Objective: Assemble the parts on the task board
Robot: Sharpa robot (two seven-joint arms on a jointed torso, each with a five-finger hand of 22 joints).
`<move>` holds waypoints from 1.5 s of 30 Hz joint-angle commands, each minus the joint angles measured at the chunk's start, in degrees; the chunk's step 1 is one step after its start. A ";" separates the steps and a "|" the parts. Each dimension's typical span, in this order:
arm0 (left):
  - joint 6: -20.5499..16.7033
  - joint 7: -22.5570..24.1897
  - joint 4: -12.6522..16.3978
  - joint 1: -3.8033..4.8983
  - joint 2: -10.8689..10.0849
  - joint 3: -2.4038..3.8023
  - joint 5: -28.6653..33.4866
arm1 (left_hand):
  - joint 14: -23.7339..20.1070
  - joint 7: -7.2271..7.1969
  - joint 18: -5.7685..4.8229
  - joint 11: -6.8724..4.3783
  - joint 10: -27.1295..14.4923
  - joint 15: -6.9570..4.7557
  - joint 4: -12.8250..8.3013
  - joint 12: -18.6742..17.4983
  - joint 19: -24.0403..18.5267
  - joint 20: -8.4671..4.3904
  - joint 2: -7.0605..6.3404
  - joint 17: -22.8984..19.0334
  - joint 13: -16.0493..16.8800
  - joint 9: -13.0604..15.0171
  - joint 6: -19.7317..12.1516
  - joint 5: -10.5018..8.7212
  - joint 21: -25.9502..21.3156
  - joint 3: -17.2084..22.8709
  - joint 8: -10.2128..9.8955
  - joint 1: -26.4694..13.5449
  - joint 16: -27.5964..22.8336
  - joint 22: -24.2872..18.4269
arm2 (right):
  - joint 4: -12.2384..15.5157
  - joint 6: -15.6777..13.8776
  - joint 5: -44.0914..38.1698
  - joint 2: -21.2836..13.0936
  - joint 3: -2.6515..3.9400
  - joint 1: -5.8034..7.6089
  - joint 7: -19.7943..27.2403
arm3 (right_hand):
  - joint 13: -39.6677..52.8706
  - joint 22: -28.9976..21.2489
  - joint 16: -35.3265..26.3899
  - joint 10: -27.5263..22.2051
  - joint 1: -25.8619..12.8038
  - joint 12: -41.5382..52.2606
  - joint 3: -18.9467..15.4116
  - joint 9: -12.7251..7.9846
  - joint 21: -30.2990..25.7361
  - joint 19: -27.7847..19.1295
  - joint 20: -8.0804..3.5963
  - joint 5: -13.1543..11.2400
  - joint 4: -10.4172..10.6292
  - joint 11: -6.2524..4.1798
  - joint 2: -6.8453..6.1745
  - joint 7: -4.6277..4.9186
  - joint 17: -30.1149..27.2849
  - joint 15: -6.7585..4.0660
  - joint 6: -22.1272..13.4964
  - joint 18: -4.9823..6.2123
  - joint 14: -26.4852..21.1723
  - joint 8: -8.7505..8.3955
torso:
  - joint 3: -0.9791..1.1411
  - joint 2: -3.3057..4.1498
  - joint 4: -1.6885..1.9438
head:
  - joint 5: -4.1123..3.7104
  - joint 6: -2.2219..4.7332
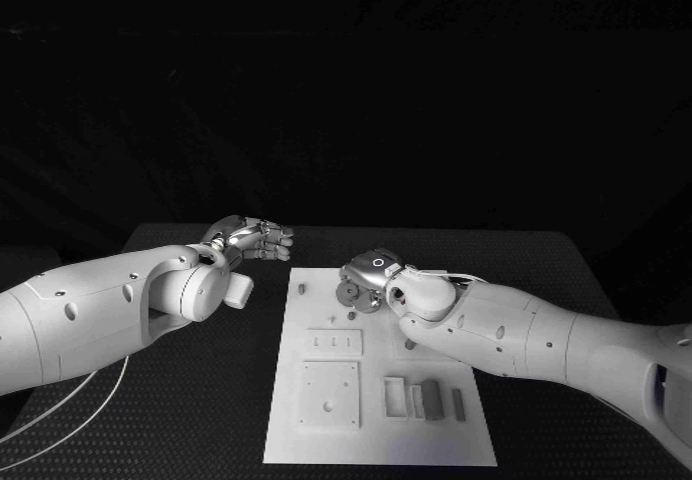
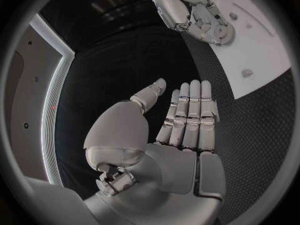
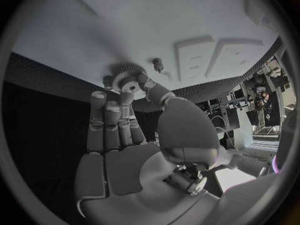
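Note:
The white task board (image 1: 378, 430) lies in the middle of the black table. At its far end my right hand (image 1: 371, 272) reaches down onto a grey toothed gear (image 1: 351, 292). In the right wrist view the thumb and a fingertip (image 3: 147, 83) pinch this gear (image 3: 125, 73) against the board (image 3: 187, 20), next to a small peg (image 3: 157, 63). My left hand (image 1: 254, 240) hovers over the table off the board's far left corner. Its fingers (image 2: 190, 112) are straight, side by side, and hold nothing. The left wrist view also shows the right hand (image 2: 184, 10) on the gear (image 2: 222, 32).
One flat square plate lies on the near half of the board, with two open white trays, a dark block and a thin dark bar beside it. A small peg (image 1: 303, 288) stands near the left edge. White cables (image 1: 72, 410) lie at the table's left.

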 commanded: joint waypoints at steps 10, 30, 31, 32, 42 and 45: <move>0.79 0.32 0.13 0.07 -0.04 0.07 -0.16 | 0.27 0.29 0.37 0.36 -0.03 0.06 -0.06 -0.27 0.54 -0.03 0.25 0.10 0.09 -0.07 -0.14 0.26 -0.23 -0.18 -0.41 -0.08 -0.37 0.06 | -0.05 1.37 0.02 -0.34 -0.03 -0.06 0.10 | -0.14 0.38 -0.04 -2.31 -0.25 0.05 0.21 -0.13 -0.25 0.22 0.05 0.22 0.17 -1.21 -0.87 -0.20 -0.10 -0.25 4.67 0.87 -0.09 -0.24 | 0.11 -0.01 -0.08 | 0.18 -0.10; 0.69 0.38 0.01 0.07 -0.27 0.06 -0.17 | 0.30 0.32 0.38 0.39 -0.07 0.06 -0.07 -0.36 0.56 -0.04 0.22 0.19 0.10 -0.09 -0.23 0.26 -0.28 -0.19 -0.48 -0.07 -0.46 0.08 | 3.10 -8.36 5.95 -4.00 0.06 -0.01 2.61 | -0.75 0.16 -0.22 -2.94 0.15 0.28 2.00 -1.89 -0.93 0.56 0.33 0.22 1.76 -0.07 -5.21 1.08 -0.67 0.77 -5.80 0.87 -0.50 -4.99 | 0.12 -0.05 -0.16 | 0.09 0.02; 0.64 0.39 0.02 0.07 -0.36 0.06 -0.17 | 0.30 0.32 0.38 0.39 -0.07 0.06 -0.07 -0.36 0.56 -0.04 0.22 0.19 0.10 -0.09 -0.23 0.26 -0.28 -0.19 -0.48 -0.07 -0.47 0.08 | 3.81 -9.30 6.90 -4.72 0.22 0.01 3.21 | -0.75 0.18 -0.17 -2.89 0.14 0.36 1.99 -1.73 -0.89 0.63 0.30 0.22 1.78 0.04 -5.15 1.21 -0.67 0.85 -5.32 0.87 -0.43 -4.65 | 0.12 -0.06 -0.21 | 0.12 0.06; 0.62 0.41 0.01 0.07 -0.42 0.06 -0.17 | 0.30 0.32 0.38 0.39 -0.07 0.06 -0.08 -0.36 0.56 -0.04 0.22 0.19 0.10 -0.09 -0.22 0.26 -0.28 -0.19 -0.48 -0.06 -0.47 0.08 | 4.62 -10.04 7.85 -5.54 0.54 0.06 3.74 | -0.76 0.19 -0.14 -2.87 0.14 0.40 1.98 -1.62 -0.87 0.67 0.28 0.22 1.79 0.12 -5.10 1.30 -0.68 0.93 -5.01 0.87 -0.39 -4.42 | 0.13 -0.07 -0.28 | 0.14 0.18; 0.81 2.11 -0.08 0.07 -0.99 0.06 -0.68 | 0.34 0.27 0.39 0.33 0.08 0.04 -0.12 -0.34 0.59 -0.05 0.31 0.29 0.16 -0.04 -0.07 0.27 -0.32 -0.11 -0.41 0.11 -0.55 0.11 | 10.40 -8.29 22.59 -14.34 3.62 2.37 12.99 | -1.10 0.25 -0.30 -2.96 -0.02 0.47 1.79 -0.86 -1.04 0.57 0.26 0.21 1.39 0.65 -4.48 1.87 -0.96 1.47 -2.06 0.87 -0.36 -2.61 | 0.19 -0.03 -0.52 | -0.27 1.47; 1.53 2.44 -0.50 0.06 -0.97 0.06 -1.33 | 0.45 0.19 0.40 0.23 0.33 0.01 -0.17 -0.25 0.65 -0.07 0.47 0.41 0.25 0.01 0.12 0.26 -0.34 -0.01 -0.32 0.33 -0.59 0.14 | 11.60 -6.38 28.88 -17.14 4.49 3.04 15.80 | -1.24 0.25 -0.54 -3.47 -0.06 0.27 1.76 -0.85 -1.32 0.10 0.41 0.21 1.19 0.76 -4.27 1.95 -1.07 1.59 -1.95 0.87 -0.77 -2.54 | 0.23 -0.07 -0.76 | -0.34 1.79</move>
